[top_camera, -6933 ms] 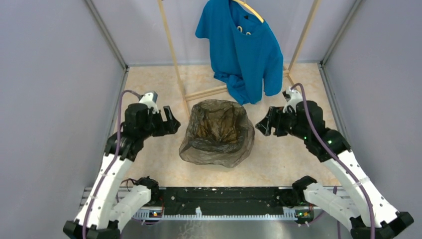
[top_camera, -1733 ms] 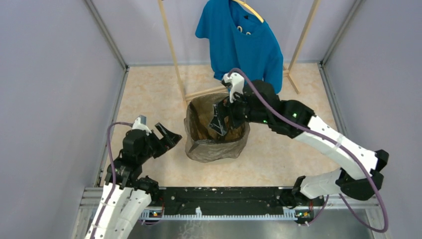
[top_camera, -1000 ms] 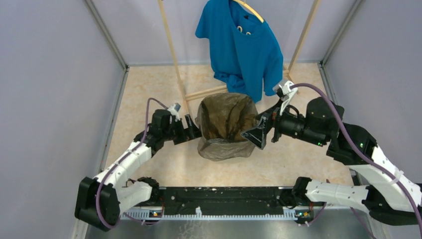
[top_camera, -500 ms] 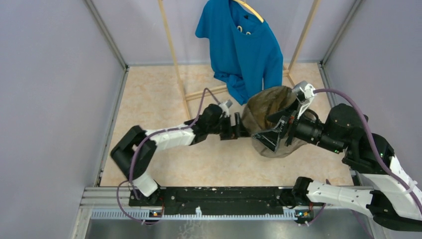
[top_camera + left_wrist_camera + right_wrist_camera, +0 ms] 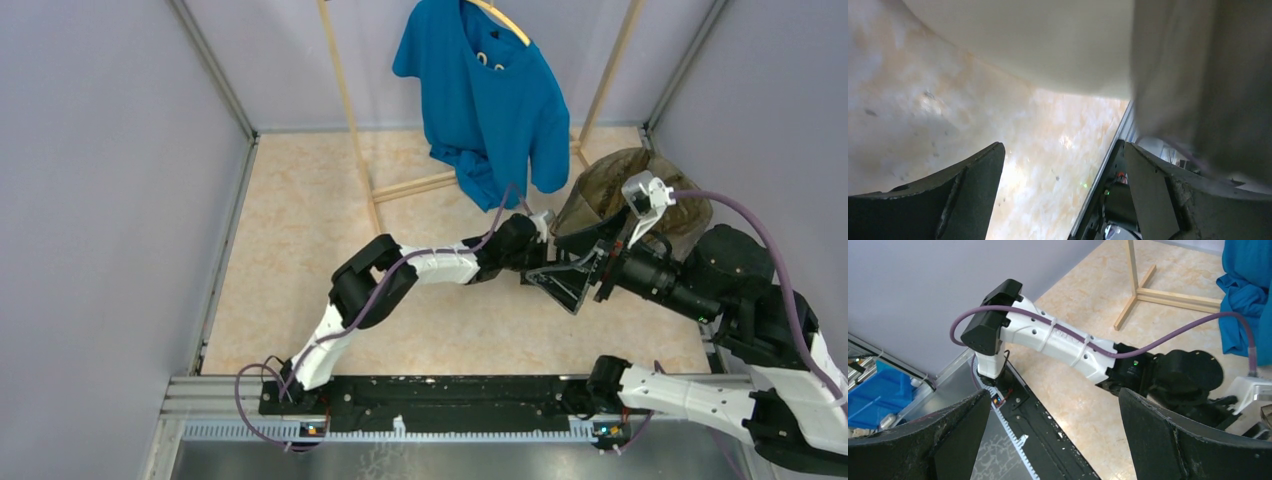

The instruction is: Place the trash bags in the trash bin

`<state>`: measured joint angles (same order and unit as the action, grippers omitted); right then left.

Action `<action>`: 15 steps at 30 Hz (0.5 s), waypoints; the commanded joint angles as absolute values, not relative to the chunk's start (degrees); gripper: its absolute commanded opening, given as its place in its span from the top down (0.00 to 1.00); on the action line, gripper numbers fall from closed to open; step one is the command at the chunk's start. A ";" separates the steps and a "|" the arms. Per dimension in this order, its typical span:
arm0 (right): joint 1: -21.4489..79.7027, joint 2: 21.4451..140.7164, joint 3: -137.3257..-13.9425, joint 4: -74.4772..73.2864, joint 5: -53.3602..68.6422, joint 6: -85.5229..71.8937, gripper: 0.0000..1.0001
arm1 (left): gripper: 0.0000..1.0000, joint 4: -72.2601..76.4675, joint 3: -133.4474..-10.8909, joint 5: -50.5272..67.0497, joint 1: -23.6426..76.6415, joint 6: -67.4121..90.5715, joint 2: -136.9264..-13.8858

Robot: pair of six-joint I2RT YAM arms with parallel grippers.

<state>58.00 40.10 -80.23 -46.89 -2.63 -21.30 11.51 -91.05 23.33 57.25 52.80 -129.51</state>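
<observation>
The trash bag [image 5: 600, 195], thin and dark grey-brown, lines and drapes over the trash bin [image 5: 685, 215], which leans at the far right by the wall. My left arm reaches across the floor, and its gripper [image 5: 545, 245] is open at the bin's lower side. In the left wrist view the cream bin wall [image 5: 1048, 45] fills the top and the bag's film [image 5: 1208, 75] hangs at the right, with nothing between the jaws of the gripper [image 5: 1063, 192]. My right gripper [image 5: 548, 292] is open and empty just in front of the bin, facing the left arm [image 5: 1063, 347].
A blue T-shirt [image 5: 485, 95] hangs on a wooden rack [image 5: 350, 110] at the back. The right wall [image 5: 760, 150] is close behind the bin. The black base rail [image 5: 430, 400] runs along the near edge. A blue crate [image 5: 873, 390] sits outside the cell.
The bin with its bag has slid from the middle of the floor to the right wall. My left arm has stretched rightward after it. My right gripper has drawn back to the right.
</observation>
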 commanded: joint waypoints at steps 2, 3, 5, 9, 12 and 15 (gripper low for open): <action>57.83 38.58 -79.99 -46.92 -5.15 -22.03 0.01 | 0.02 15.37 -79.00 21.20 56.61 50.69 -116.89; 57.83 38.57 -79.91 -46.88 -5.70 -21.99 0.01 | 0.02 15.20 -74.11 20.19 56.22 49.91 -113.42; 57.83 38.37 -79.87 -46.87 -6.91 -21.98 0.01 | 0.02 14.05 -67.26 19.12 55.08 47.91 -104.94; 57.83 37.94 -80.25 -46.63 -9.71 -21.66 0.01 | 0.02 3.89 -59.51 13.67 53.53 40.41 -86.05; 57.83 37.87 -81.57 -46.97 -12.48 -21.10 0.01 | 0.02 -10.49 -61.15 7.27 53.44 34.51 -72.56; 57.83 37.79 -83.09 -46.61 -14.10 -19.89 0.01 | 0.02 -20.22 -65.49 0.92 53.44 30.17 -62.15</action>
